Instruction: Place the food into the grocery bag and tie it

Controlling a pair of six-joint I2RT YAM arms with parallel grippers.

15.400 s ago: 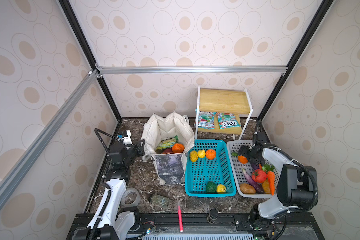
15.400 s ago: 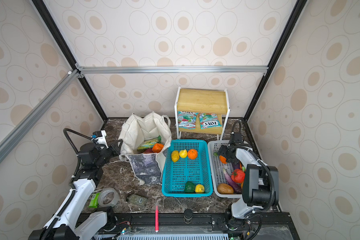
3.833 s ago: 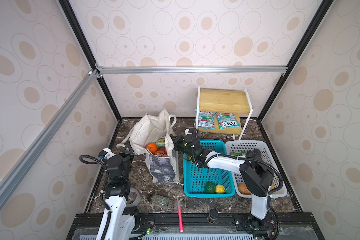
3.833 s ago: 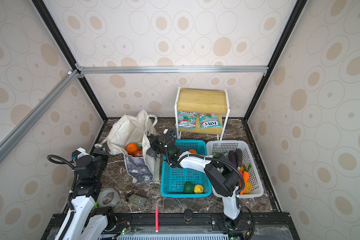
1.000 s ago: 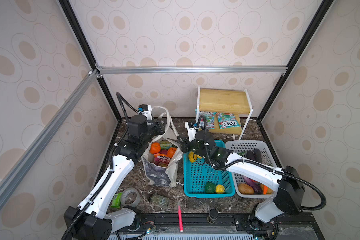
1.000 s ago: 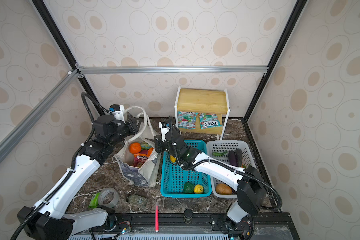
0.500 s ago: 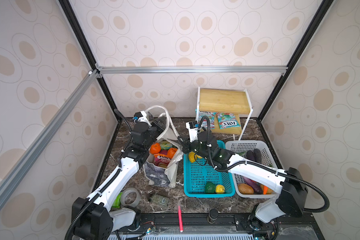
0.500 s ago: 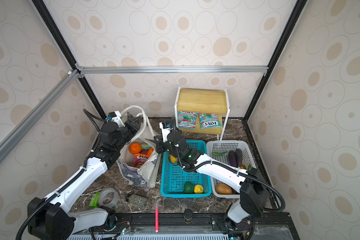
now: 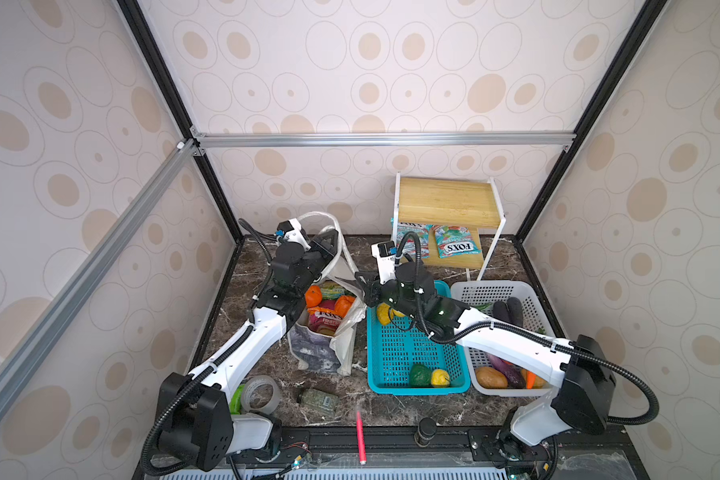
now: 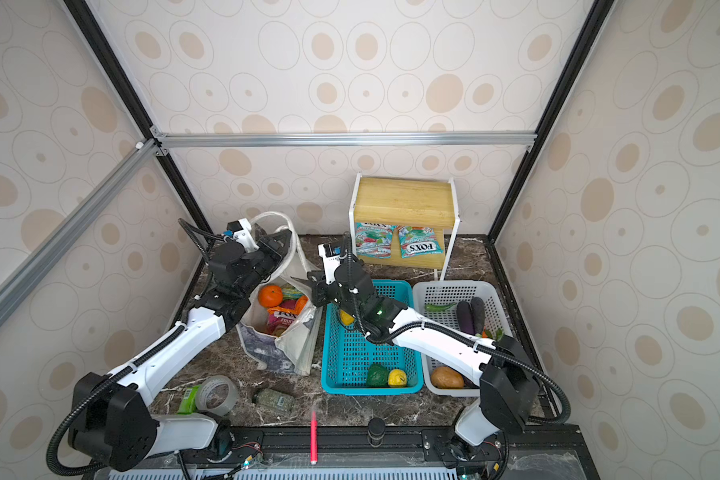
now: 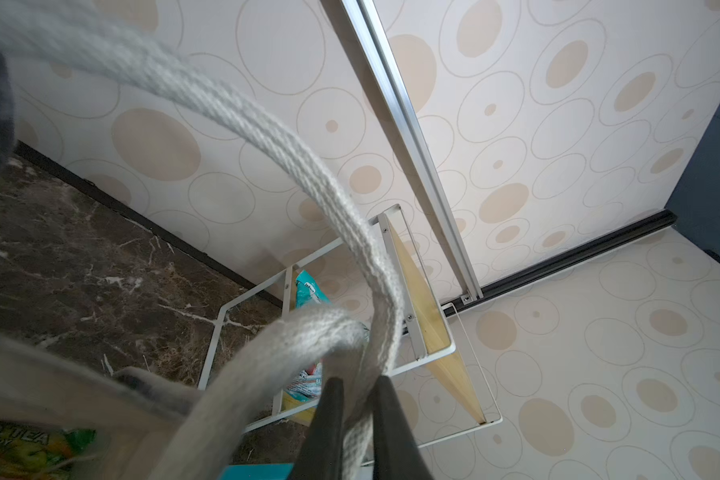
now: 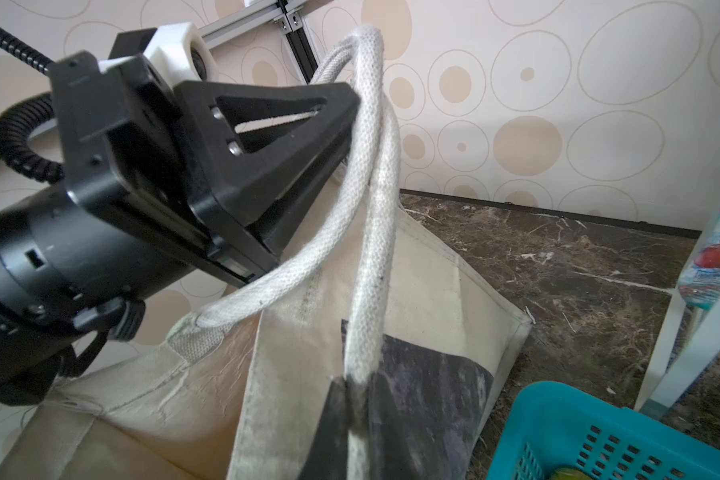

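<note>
In both top views a marble tabletop (image 9: 400,405) is seen, enclosed by circle-patterned walls (image 10: 350,62). The grocery bag (image 9: 321,353), its food (image 9: 313,296) half hidden, stands just beside the teal basket (image 9: 408,357). In the left wrist view the left gripper (image 11: 358,384) is clamped on a pale handle (image 11: 267,137). In the right wrist view the right gripper (image 12: 356,382) is also clamped on a pale handle.

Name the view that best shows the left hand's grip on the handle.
Left wrist view: close up, the left hand pinches the pale handle. Right wrist view shows that hand from outside, handle against its tip; both top views show it small.
</note>
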